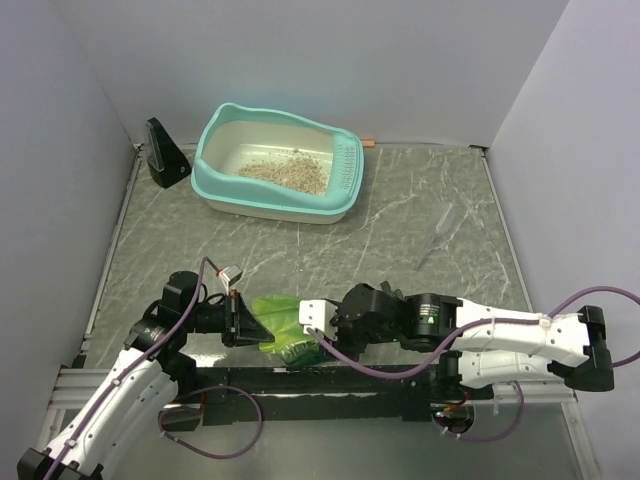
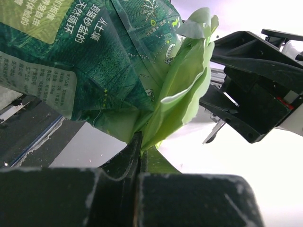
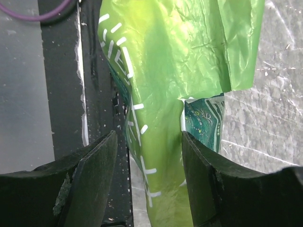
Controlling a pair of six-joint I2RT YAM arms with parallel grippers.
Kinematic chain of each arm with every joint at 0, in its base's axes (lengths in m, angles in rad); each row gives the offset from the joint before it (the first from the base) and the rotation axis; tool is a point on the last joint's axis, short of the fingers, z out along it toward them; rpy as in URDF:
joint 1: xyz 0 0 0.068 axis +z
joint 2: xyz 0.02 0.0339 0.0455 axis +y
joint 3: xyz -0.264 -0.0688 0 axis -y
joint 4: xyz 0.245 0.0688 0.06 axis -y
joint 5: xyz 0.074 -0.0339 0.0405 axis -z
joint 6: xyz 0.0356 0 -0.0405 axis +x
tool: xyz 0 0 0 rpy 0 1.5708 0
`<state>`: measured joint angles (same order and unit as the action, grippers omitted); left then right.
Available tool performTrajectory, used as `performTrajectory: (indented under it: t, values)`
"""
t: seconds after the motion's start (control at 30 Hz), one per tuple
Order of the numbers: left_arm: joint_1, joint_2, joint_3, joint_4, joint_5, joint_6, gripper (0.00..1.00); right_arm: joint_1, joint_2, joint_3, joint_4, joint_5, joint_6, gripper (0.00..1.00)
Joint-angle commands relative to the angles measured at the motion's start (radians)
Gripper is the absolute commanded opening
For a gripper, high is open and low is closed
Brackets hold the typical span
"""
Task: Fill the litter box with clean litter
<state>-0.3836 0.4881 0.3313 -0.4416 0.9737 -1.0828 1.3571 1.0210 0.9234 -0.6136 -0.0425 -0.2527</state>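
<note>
At the near edge, both arms meet at a green printed pouch (image 1: pixel 280 318), which is held just behind the dark base rail, above the grey marbled surface (image 1: pixel 400 200). The left fingers (image 2: pixel 128 161) are pressed together and pinch the pale green edge of the pouch; in the left wrist view the pouch rises from the pinch point, with its darker printed face to the left and the pale green film fanning to the right. The right fingers (image 3: pixel 94 163) are spread, one on each side of the pouch. In the right wrist view a dark gap shows between the left-hand finger and the film, while the other finger lies against the pouch edge; they are not clamped on it. In the top view the two arms face each other across the pouch, the left arm from the left and the right arm from the right. Further out, right of centre, a translucent scoop (image 1: pixel 440 235) lies flat on the surface, well apart from both arms. At the far edge, left of centre, stands the litter box (image 1: pixel 205 175), slotted end to the right. A thin patch of litter (image 1: pixel 285 172) covers part of its cream floor, towards the slotted end. A black wedge-shaped stand (image 1: pixel 165 155) sits just beside the box on its left.
</note>
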Motion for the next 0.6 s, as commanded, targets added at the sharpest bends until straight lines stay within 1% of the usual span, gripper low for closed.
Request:
performTrajectory:
  t: [0.0,0.07,0.17,0.27,0.3,0.37,0.4,0.43,0.47,0.5,0.53,0.57]
  values:
    - [0.014,0.0,-0.015,-0.074,-0.026,0.041,0.01,0.007,0.014,-0.015,0.015,0.012,-0.031,0.63]
    - [0.015,-0.003,-0.014,-0.078,-0.026,0.044,0.01,0.005,0.027,-0.021,0.0,0.004,-0.016,0.62]
    - [0.015,-0.002,-0.006,-0.074,-0.024,0.047,0.01,0.008,0.048,-0.038,-0.009,0.006,0.006,0.57]
    - [0.017,0.001,0.012,-0.074,-0.021,0.054,0.01,0.008,0.056,-0.061,-0.018,0.009,0.023,0.49]
    - [0.017,0.006,0.018,-0.075,-0.023,0.06,0.01,0.01,0.06,-0.069,-0.023,0.015,0.03,0.37]
    - [0.017,0.009,0.04,-0.069,-0.02,0.064,0.01,0.008,0.074,-0.07,-0.034,0.027,0.035,0.24]
    - [0.017,0.012,0.049,-0.062,-0.018,0.069,0.01,0.008,0.079,-0.069,-0.044,0.03,0.041,0.03]
    - [0.017,0.015,0.076,-0.062,-0.017,0.076,0.01,0.008,0.08,-0.067,-0.049,0.041,0.044,0.0]
    - [0.017,0.02,0.095,-0.069,-0.023,0.089,0.01,0.007,0.079,-0.066,-0.051,0.039,0.044,0.0]
    - [0.017,0.035,0.119,-0.084,-0.053,0.139,0.01,0.007,0.076,-0.064,-0.058,0.061,0.046,0.0]
    - [0.017,0.046,0.194,-0.162,-0.087,0.183,0.01,0.004,0.073,-0.063,-0.061,0.061,0.049,0.0]
    - [0.017,0.059,0.25,-0.222,-0.152,0.292,0.01,-0.001,0.062,-0.061,-0.064,0.061,0.049,0.0]
